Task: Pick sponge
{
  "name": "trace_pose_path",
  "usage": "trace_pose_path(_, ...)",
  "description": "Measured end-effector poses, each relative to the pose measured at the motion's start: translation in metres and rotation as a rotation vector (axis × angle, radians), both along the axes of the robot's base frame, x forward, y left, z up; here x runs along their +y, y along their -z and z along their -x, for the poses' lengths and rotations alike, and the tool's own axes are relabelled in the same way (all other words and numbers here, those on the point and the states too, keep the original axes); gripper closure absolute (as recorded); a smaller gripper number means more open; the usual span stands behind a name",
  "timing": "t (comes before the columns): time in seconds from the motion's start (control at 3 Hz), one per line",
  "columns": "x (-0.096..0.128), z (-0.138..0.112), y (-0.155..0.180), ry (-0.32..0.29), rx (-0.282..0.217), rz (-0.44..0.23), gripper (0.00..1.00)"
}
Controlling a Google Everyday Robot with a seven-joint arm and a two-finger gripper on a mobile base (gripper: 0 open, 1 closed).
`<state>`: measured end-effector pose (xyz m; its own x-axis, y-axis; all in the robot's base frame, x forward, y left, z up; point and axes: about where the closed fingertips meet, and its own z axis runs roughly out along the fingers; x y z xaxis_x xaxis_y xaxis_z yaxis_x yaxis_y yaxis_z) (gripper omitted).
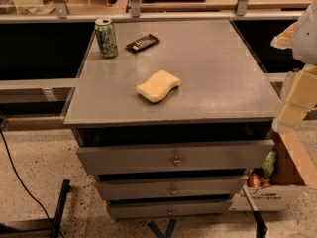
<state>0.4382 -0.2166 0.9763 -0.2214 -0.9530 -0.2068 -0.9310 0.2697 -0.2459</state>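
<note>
The sponge [158,87] is a pale yellow foam pad with wavy sides. It lies flat near the middle of the grey cabinet top [218,78], a little toward the front. My gripper [296,102] is at the far right edge of the view, beside the cabinet's right front corner, well to the right of the sponge and apart from it. Its pale yellow blocky fingers [302,90] point downward. It holds nothing that I can see.
A green drink can [106,37] stands at the back left of the top. A dark flat packet [142,42] lies next to it. Three drawers [176,157] are below, the upper one pulled out. A cardboard box [277,182] with items sits on the floor at right.
</note>
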Motion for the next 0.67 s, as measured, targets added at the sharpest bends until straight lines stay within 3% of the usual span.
trace_pose_path(0.67, 0.0001, -0.0087, -0.0023, -0.029, 0.004, -0.015, 0.0)
